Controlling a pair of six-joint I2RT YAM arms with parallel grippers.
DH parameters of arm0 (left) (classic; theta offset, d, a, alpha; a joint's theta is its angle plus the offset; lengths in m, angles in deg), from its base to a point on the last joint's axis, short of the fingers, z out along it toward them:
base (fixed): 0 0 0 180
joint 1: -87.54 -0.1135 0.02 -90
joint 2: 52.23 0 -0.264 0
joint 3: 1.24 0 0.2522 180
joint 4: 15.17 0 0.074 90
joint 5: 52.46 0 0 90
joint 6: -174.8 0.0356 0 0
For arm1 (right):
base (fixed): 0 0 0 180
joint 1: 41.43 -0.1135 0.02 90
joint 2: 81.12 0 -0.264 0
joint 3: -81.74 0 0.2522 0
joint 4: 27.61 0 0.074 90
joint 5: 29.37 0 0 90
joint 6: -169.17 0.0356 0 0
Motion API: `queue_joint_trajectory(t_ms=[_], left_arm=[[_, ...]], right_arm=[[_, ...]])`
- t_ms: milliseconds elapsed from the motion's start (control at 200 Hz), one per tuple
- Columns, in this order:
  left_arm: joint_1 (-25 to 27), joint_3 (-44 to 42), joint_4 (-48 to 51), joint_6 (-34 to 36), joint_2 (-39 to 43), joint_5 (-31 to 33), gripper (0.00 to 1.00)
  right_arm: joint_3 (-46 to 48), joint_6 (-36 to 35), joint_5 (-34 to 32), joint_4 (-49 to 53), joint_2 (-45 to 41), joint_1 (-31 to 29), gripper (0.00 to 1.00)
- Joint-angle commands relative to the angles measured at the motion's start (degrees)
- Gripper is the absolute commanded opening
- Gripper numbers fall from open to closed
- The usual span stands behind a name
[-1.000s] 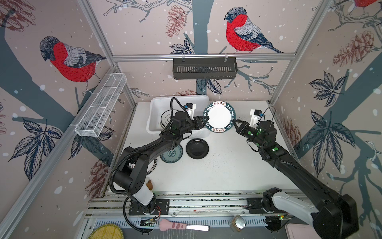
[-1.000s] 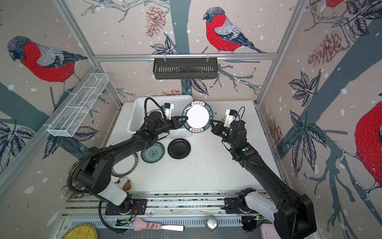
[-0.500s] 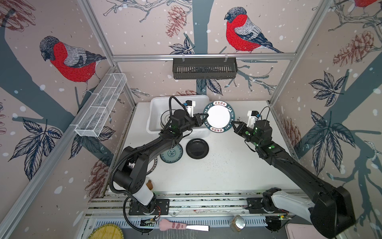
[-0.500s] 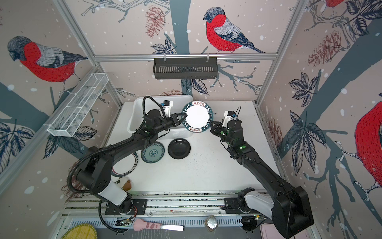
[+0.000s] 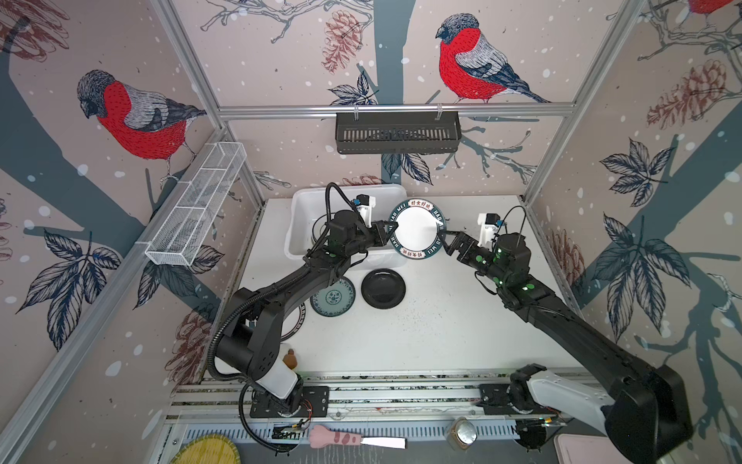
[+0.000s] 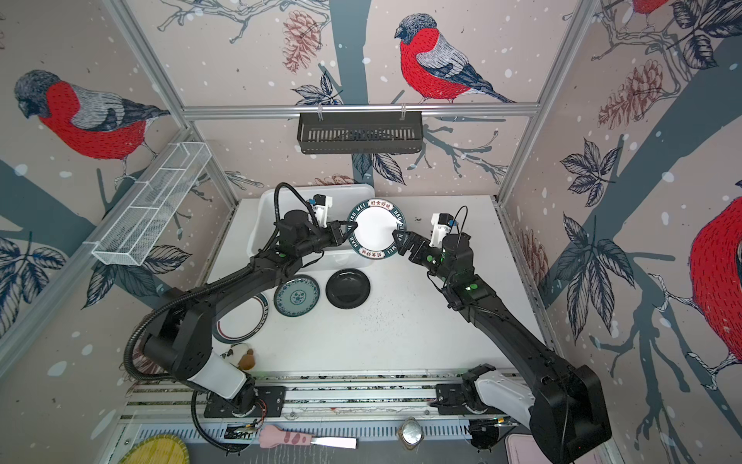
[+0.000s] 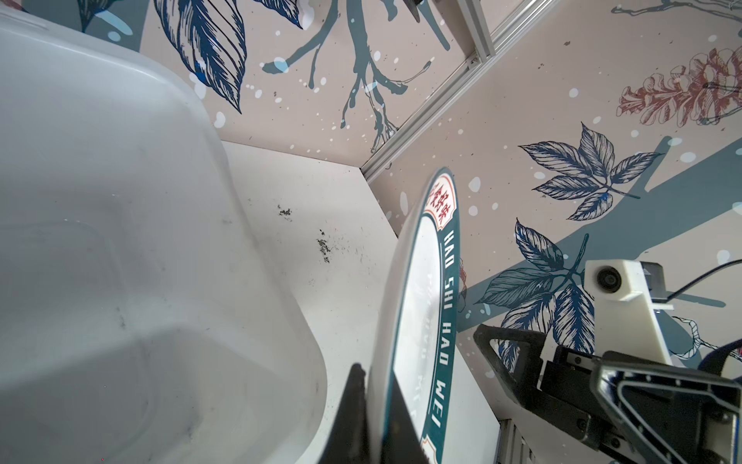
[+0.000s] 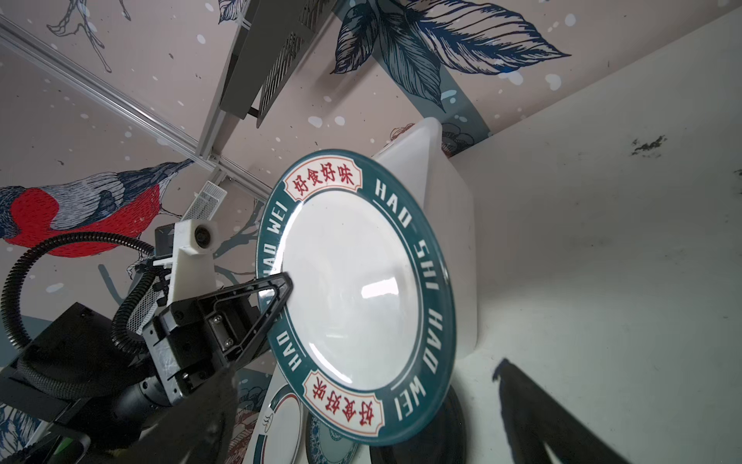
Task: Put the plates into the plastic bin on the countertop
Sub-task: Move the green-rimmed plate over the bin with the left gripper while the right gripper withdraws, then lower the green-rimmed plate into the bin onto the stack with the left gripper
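While my left hand (image 5: 385, 234) pinches the lettered plate (image 5: 415, 229) by its rim, on edge just beside the plastic bin (image 5: 305, 201), my right hand (image 5: 450, 242) gapes open nearby. Mid-transfer, I reckon; next, swing it over the bin and lower.

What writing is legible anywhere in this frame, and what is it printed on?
"好食好味": red characters in two cream panels on the teal rim of the lettered plate.
"HAO SHI HAO WEI": white capitals on the same rim, between the panels; the opposite stretch shows "HAO" and "HAO WEI", with the part between hidden.
Second rimmed plate, lying partly under the left arm: its lettering is too small to read.
No other text is legible.
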State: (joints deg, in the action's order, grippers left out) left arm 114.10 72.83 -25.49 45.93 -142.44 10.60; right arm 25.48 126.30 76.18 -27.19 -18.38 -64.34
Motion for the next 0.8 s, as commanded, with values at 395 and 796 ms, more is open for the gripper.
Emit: queue_joint_trajectory(t_ms=[395,796], left_arm=[[-6.48,-1.27,5.25,5.13,7.2,4.08,0.0],[-14.46,-2.83,13.39,12.75,14.39,21.15,0.0]], right_arm=[[2.26,-3.01,-2.39,2.16,-3.73,0.32,1.0],[2.27,-5.47,-2.05,5.76,-6.67,1.47,0.99]])
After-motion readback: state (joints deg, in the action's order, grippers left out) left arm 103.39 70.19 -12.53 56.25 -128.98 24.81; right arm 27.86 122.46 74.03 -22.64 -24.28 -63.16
